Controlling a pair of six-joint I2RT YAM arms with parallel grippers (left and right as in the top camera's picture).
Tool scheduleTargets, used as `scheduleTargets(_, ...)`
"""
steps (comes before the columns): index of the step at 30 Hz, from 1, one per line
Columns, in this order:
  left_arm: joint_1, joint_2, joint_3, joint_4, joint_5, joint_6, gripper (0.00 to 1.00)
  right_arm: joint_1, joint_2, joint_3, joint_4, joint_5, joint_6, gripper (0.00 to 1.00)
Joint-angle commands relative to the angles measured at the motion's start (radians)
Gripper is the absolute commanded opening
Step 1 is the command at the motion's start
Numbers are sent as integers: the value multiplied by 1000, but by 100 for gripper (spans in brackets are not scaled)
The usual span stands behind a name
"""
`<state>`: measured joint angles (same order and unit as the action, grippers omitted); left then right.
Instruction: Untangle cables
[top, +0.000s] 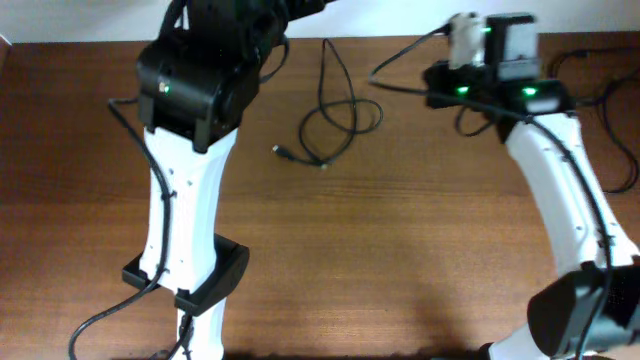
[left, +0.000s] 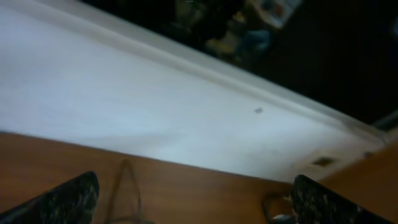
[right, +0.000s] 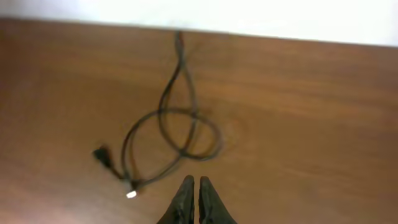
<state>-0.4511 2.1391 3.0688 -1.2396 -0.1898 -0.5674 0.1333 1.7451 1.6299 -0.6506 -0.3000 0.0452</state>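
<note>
cables (right: 174, 134) lie in a loose loop mid-frame on the tabletop (right: 311, 124), long axis running up-frame, just above the right tool (right: 196, 186), tips pressed together; left tool (left: 196, 202) spread, sees only a strand; right looks better placed

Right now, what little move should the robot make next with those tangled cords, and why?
Probably open the right pincer and ease it forward to the cables. It is shut and holds nothing, and the crossed loops lie on the table just ahead of it.
</note>
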Motion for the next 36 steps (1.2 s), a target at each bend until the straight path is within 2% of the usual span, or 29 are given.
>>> scheduleTargets(1,3,32,-12,-30,-96,21,99,70,80,-11,10,79,-8,27)
scheduleTargets(2,3,32,-12,-33,-96,24,99,78,111,-11,23,125,-7,100)
scheduleTargets(7,10,32,-12,-61,-96,36,99,96,327,-11,167,129,-7,100)
scheduleTargets(12,18,32,-12,-94,-96,46,99,132,457,-11,248,129,-7,97)
scheduleTargets(14,18,32,-12,-106,-101,47,99,147,478,-11,263,129,-7,90)
scheduleTargets(19,18,32,-12,-148,-125,46,99,153,501,-11,274,158,-7,82)
scheduleTargets(23,18,32,-12,-154,-131,46,99,153,536,-11,274,176,-7,81)
scheduleTargets(24,18,32,-12,-154,-133,47,99,153,540,-11,274,182,-8,70)
scheduleTargets(25,18,32,-12,-154,-133,47,99,153,540,-11,274,182,-8,4)
scheduleTargets(28,18,32,-12,-154,-133,47,99,151,526,5,254,182,-11,4)
scheduleTargets(31,18,32,-12,-169,-133,46,99,134,414,68,124,217,-11,4)
scheduleTargets(36,18,42,-13,-181,-142,46,99,135,45,321,-216,323,-1,4)
